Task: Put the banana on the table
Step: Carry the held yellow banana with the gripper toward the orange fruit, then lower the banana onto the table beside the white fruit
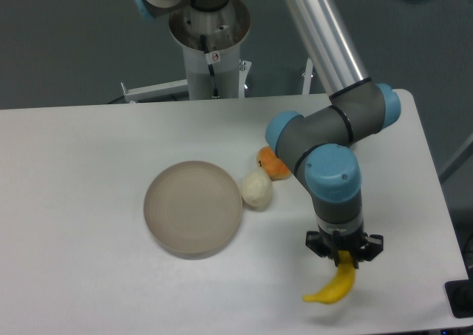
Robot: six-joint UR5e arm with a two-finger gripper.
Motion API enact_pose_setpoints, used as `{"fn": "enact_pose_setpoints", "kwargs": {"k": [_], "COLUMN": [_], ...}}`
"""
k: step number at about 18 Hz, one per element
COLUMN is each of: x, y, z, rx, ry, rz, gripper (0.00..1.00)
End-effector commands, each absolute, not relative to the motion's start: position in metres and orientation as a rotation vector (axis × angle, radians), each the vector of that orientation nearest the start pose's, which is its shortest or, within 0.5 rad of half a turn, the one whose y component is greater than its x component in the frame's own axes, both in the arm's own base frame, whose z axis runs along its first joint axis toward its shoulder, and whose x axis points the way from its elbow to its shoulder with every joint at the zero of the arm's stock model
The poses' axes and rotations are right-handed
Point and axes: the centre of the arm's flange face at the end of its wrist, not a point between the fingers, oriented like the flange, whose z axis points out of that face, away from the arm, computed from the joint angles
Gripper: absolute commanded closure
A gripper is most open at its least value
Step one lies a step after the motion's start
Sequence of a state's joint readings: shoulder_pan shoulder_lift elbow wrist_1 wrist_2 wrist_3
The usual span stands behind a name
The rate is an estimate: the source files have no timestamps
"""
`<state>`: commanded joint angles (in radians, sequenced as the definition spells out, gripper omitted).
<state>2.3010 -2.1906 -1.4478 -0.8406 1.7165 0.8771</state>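
Observation:
The bright yellow banana (334, 285) hangs from my gripper (344, 259) near the front right of the white table (89, 276). The gripper points down at a slight tilt and is shut on the banana's upper end. The banana's lower tip curves left and lies at or just above the tabletop; I cannot tell whether it touches. The fingertips are mostly hidden behind the gripper body and the banana.
A round beige-grey plate (193, 208) sits at the table's middle. A pale cream egg-shaped fruit (256, 189) lies just right of it, and a lumpy orange fruit (272, 163) behind that, partly hidden by my arm. The table's front right edge is close to the banana.

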Motion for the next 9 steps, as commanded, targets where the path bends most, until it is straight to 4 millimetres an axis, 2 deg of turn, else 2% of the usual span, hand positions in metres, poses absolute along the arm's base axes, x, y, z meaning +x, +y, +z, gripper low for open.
{"fn": "enact_pose_setpoints", "kwargs": {"k": [3, 9], "x": [-0.381, -0.375], "y": [0.599, 0.591], "z": [0.235, 0.216], "rx": [-3.08, -3.113], "ry": [0.235, 0.235], "rz": [0.381, 0.34], "gripper": [0.68, 0.69]}}
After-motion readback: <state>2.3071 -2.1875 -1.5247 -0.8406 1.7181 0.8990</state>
